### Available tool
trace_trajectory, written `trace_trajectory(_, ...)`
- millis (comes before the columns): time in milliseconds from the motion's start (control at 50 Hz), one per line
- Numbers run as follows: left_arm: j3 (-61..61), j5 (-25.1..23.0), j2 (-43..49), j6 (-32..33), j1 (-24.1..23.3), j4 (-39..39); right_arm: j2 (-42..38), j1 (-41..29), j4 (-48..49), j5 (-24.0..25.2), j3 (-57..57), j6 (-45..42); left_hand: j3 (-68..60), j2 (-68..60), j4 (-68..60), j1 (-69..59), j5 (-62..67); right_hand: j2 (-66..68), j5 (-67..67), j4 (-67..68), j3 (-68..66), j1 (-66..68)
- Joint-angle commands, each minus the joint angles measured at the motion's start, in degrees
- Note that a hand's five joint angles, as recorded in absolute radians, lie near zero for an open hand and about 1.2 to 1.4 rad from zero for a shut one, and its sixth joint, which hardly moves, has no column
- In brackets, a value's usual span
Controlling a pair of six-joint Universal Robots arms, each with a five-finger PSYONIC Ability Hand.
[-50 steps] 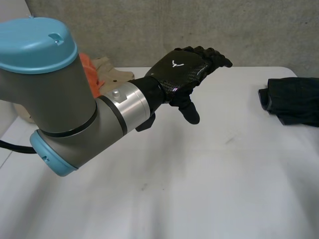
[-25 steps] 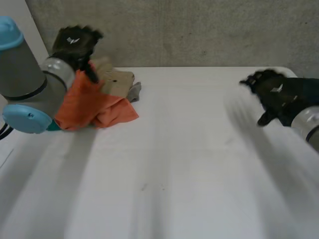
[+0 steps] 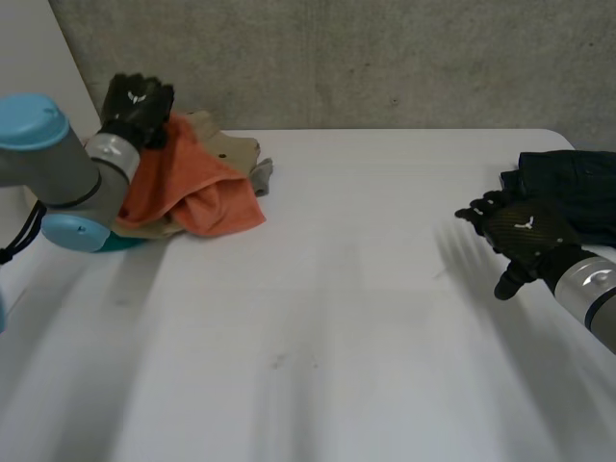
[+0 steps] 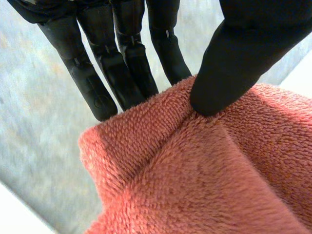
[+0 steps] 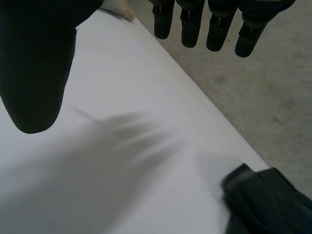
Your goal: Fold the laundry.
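The orange towel (image 3: 188, 192) lies heaped at the far left corner of the white table (image 3: 337, 318). Its upper edge is raised and pinched by the left hand (image 3: 138, 104): in the left wrist view the thumb (image 4: 243, 58) presses the terry edge against the fingers (image 4: 122, 63). A beige cloth (image 3: 226, 147) sits just behind the towel, touching it, and a small grey cloth (image 3: 260, 178) pokes out beside it. Well apart from the towel, across the table, the right hand (image 3: 520, 234) hovers with fingers straight and spread, holding nothing, just beside a dark folded garment (image 3: 568, 188).
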State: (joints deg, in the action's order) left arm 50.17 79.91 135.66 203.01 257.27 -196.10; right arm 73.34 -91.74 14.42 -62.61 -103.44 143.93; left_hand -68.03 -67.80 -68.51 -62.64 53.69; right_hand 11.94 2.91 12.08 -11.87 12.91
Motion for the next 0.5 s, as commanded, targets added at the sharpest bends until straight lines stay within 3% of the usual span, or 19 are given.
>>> trace_trajectory(20, 16.08, -2.38, -15.67, -11.57, -9.49, -0.51, 3.3, -0.2, 0.0, -4.54, 1.13, 3.1, -11.97, -12.2, -11.49, -17.36, 16.31, -1.94, -2.91, -2.08, 1.87, -2.91)
trace_trajectory(80, 22.51, -4.84, -19.9, -16.32, -14.24, -0.95, 4.62, -0.37, 0.0, -5.15, 2.45, 7.67, -11.97, -12.2, -11.49, -17.36, 16.31, -1.94, -2.91, -2.08, 1.87, -2.91)
trace_trajectory(180, 27.17, -6.61, -20.44, -17.91, -20.13, -1.3, 6.11, -0.37, -0.44, -5.24, 4.74, 15.4, -11.97, -12.2, -11.49, -17.36, 16.31, -1.94, -2.91, -2.08, 1.87, -2.91)
trace_trajectory(260, 25.52, -5.73, -13.43, -16.95, -24.79, -1.22, 6.29, -0.81, -1.06, -5.15, 5.0, 17.87, -11.97, -12.2, -11.49, -17.36, 16.31, -1.94, -2.91, -2.08, 1.87, -2.91)
trace_trajectory(380, 16.73, -2.04, -3.31, -16.33, -26.11, 2.73, 4.72, -4.32, -2.46, -5.15, 5.44, 18.05, -11.97, -12.2, -11.49, -17.36, 16.31, -1.94, -2.91, -2.08, 1.87, -2.91)
trace_trajectory(400, 16.37, -1.69, -2.77, -16.33, -25.95, 3.52, 4.19, -4.76, -2.73, -5.15, 5.53, 18.05, 4.49, 4.27, 4.97, -0.9, -0.16, -1.94, -2.91, -2.08, 1.87, -2.91)
trace_trajectory(420, 16.28, -1.42, -3.03, -16.42, -25.6, 4.92, 2.71, -5.72, -3.25, -5.15, 5.79, 17.97, 35.13, 34.91, 35.61, 29.74, -30.8, -1.94, -2.91, -2.08, 1.87, -2.91)
trace_trajectory(500, 16.89, -0.46, -7.75, -16.59, -24.02, 6.08, 0.24, -8.01, -5.71, -5.15, 6.93, 17.88, 47.34, 47.12, 47.82, 41.95, -43.01, -1.94, -2.91, -2.08, 1.87, -2.91)
